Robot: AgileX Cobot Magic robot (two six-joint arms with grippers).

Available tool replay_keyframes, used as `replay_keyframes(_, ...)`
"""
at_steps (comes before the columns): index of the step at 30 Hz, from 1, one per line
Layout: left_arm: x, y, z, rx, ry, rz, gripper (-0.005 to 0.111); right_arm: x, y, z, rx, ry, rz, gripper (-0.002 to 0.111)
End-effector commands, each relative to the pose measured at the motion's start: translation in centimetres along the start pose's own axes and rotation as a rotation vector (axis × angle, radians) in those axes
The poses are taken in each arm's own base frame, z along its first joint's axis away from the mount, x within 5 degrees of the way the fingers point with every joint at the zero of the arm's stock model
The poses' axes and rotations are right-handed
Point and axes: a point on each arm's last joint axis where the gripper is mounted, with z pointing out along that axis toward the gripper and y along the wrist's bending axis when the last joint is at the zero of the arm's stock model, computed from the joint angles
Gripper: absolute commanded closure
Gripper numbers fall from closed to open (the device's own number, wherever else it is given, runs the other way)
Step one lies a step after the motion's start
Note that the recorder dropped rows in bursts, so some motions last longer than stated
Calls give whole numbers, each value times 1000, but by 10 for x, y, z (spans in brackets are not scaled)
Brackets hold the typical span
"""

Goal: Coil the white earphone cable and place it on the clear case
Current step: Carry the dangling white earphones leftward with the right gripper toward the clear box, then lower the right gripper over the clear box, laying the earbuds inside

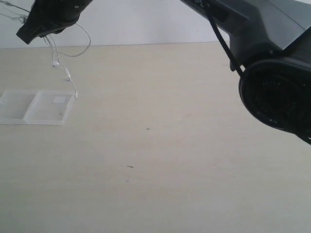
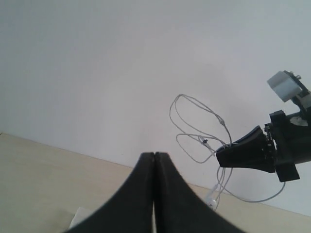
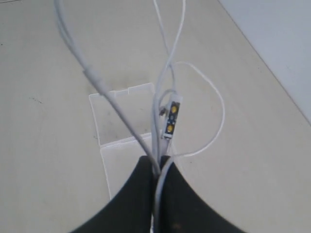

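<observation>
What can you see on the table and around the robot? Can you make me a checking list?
Surface: pale table, bare apart from tiny dark specks.
Job's things: the white earphone cable hangs in loose loops over the clear case, not laid on it. The case lies flat with both halves spread. The cable's low end reaches the case's edge; I cannot tell if it touches.
Clutter: nothing seen.
Tools: right tool shut on the cable; left tool shut and empty.
Cables: a black cable runs along the near arm.
Surroundings: plain white wall.
</observation>
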Motion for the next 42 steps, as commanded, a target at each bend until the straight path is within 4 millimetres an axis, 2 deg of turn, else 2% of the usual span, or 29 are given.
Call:
replay_keyframes(1, 0, 0, 0, -3, -3, 5, 107, -8, 0, -9, 17, -35, -8, 108)
replay_keyframes(4, 0, 0, 0, -3, -3, 5, 107, -14, -4, -9, 53, -110, -20, 108)
replay_keyframes(7, 0, 0, 0, -3, -3, 5, 107, -17, 0, -9, 15, -143, -9, 108)
replay_keyframes(11, 0, 0, 0, -3, -3, 5, 107, -14, 4, -7, -12, -108, -1, 108)
replay_keyframes(13, 0, 0, 0, -3, -3, 5, 107, -13, 7, -11, -35, -65, 56, 108)
replay_keyframes(22, 0, 0, 0, -3, -3, 5, 107, -14, 9, -56, 38, 119, 125, 108)
replay_keyframes(26, 0, 0, 0, -3, -3, 5, 107, -26, 12, -73, 47, 48, 120, 108)
replay_keyframes(29, 0, 0, 0, -3, -3, 5, 107, -36, 15, -78, 12, -46, 64, 108)
replay_keyframes(33, 0, 0, 0, -3, -3, 5, 107, -42, 16, -65, -30, -156, 5, 108)
replay_keyframes(37, 0, 0, 0, -3, -3, 5, 107, -33, 15, -37, -30, -164, -87, 108)
replay_keyframes(42, 0, 0, 0, -3, -3, 5, 107, -17, 14, 3, -75, -177, -99, 108)
